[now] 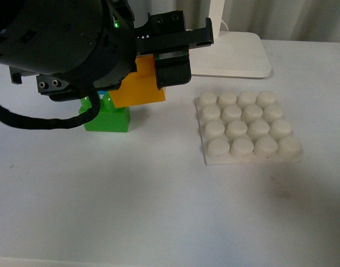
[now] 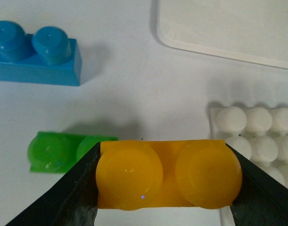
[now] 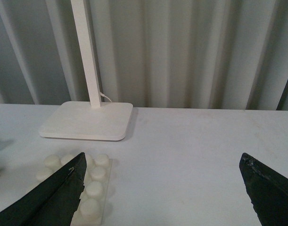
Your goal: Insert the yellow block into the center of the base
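Left pincer (image 2: 168, 193) is clamping yellow block (image 1: 137, 84) by its ends, holding it above desk (image 1: 158, 211), long axis left-right. Base (image 1: 247, 129) is lying just right of it. Right pincer (image 3: 162, 193) is gaping, empty.

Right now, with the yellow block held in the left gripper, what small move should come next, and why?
Probably carry the yellow block sideways toward the base, without lowering yet. The left gripper is shut on it, and it hangs near the green brick, not over the base. The centre studs are bare, so it should come above them first.
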You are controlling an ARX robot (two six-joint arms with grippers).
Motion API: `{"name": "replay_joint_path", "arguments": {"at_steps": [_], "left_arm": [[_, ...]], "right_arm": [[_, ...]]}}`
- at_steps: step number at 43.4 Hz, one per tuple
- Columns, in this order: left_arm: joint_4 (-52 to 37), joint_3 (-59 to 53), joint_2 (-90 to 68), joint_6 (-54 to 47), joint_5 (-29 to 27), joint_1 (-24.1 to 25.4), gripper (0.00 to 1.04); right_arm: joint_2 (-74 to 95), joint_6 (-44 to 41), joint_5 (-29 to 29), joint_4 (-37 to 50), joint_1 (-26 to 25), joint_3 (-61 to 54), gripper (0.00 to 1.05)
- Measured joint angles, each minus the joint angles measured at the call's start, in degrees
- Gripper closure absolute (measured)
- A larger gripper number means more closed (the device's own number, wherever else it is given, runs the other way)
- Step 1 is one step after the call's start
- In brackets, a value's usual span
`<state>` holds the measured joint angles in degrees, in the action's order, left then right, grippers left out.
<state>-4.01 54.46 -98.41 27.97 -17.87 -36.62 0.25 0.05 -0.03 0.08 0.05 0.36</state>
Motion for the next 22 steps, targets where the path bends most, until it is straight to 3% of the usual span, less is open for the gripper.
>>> {"name": "replay_joint_path", "arguments": {"at_steps": [22], "left_arm": [[3.3, 13.7, -11.6, -1.2, -1.7, -3.7, 0.39]], "right_arm": [[0.0, 0.0, 0.0, 0.0, 0.0, 0.0, 0.09]]}}
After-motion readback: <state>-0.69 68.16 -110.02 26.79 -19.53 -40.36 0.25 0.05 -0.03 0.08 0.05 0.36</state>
